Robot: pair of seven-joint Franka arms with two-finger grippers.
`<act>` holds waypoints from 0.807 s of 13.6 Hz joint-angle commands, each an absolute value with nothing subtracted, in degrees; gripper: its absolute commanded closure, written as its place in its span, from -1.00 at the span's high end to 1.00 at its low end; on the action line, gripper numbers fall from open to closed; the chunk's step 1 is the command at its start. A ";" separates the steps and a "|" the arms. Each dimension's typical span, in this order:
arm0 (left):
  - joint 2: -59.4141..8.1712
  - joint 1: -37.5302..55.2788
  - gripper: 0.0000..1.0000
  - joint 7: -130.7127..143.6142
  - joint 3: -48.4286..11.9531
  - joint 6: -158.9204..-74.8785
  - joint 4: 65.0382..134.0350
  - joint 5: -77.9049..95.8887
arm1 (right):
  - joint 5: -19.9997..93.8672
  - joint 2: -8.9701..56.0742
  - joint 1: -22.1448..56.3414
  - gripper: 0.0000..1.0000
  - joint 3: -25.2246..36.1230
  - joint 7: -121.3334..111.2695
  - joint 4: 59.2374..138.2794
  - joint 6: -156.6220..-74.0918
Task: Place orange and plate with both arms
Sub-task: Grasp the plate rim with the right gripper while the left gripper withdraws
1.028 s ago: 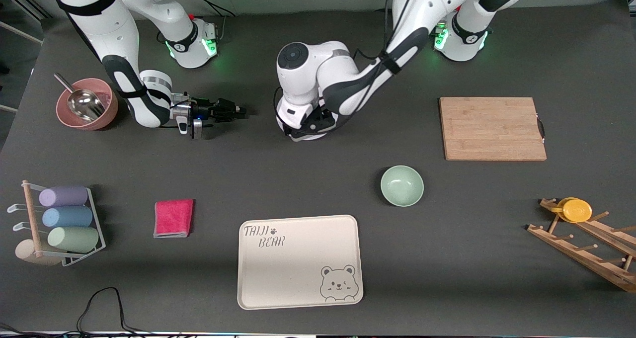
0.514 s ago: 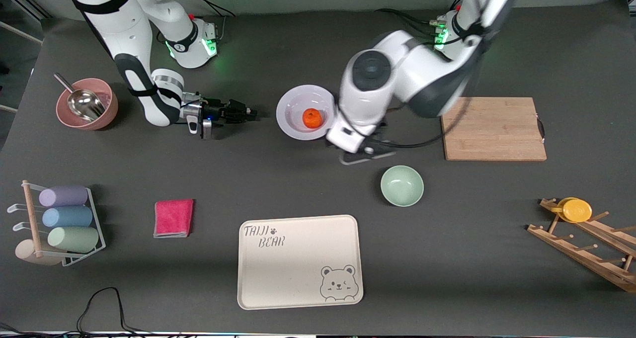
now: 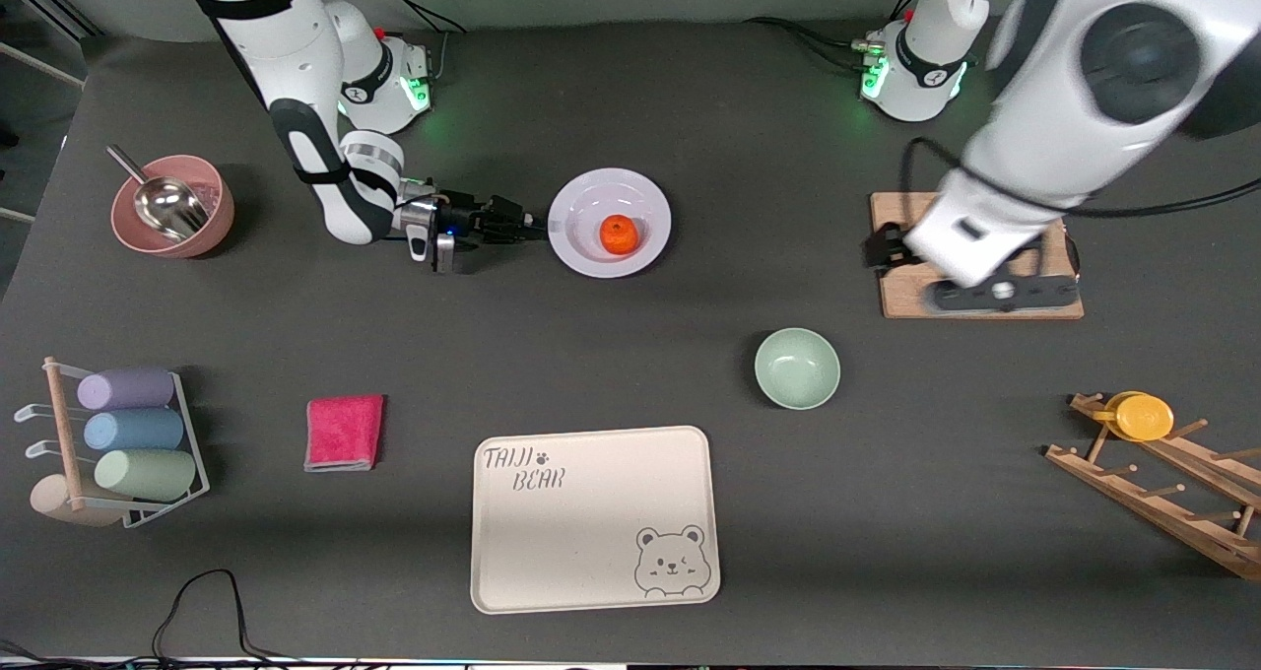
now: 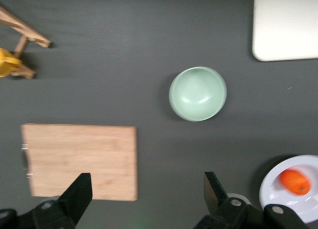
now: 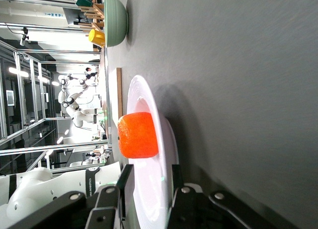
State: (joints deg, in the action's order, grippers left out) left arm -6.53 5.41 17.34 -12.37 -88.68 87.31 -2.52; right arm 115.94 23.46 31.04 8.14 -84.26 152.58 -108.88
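Note:
The pale lavender-white plate (image 3: 591,246) lies on the table between the two arm bases, with the orange (image 3: 618,234) resting in its centre. My right gripper (image 3: 535,226) is low at the plate's rim on the right arm's side. In the right wrist view the plate's rim (image 5: 149,199) lies between its open fingers (image 5: 126,174), with the orange (image 5: 138,134) just ahead. My left gripper (image 3: 997,296) is open and empty, up over the wooden cutting board (image 3: 901,305). The left wrist view shows its gripper (image 4: 146,189), the plate (image 4: 278,196) and the orange (image 4: 294,182).
A pale green bowl (image 3: 797,368) stands nearer the camera than the plate. The cream bear tray (image 3: 594,517) lies at the front. A red cloth (image 3: 344,433), a rack of rolls (image 3: 128,434), a pink bowl with scoop (image 3: 172,207), and a wooden rack (image 3: 1162,483) with a yellow mug (image 3: 1143,416) stand around.
My left arm has lifted off the plate and swung over the cutting board, uncovering plate and orange. My right gripper has moved toward the plate and reached its rim.

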 commanded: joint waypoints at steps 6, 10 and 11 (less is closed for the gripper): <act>8.52 0.35 1.00 1.94 -2.73 -96.51 103.80 -2.02 | 119.97 25.31 31.64 -0.26 5.45 -85.96 150.73 -108.98; 8.61 0.44 1.00 0.88 -1.93 -94.83 103.01 -1.58 | 119.97 25.31 31.55 -1.00 5.45 -88.42 150.73 -108.98; 8.61 0.44 1.00 0.79 -1.93 -94.83 103.18 -1.58 | 119.97 25.31 31.47 -1.00 5.54 -88.42 150.73 -108.90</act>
State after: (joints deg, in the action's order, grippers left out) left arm 7.26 0.26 2.03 -2.31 -94.56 101.71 -2.43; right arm 118.16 24.53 31.30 5.88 -86.32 151.36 -109.03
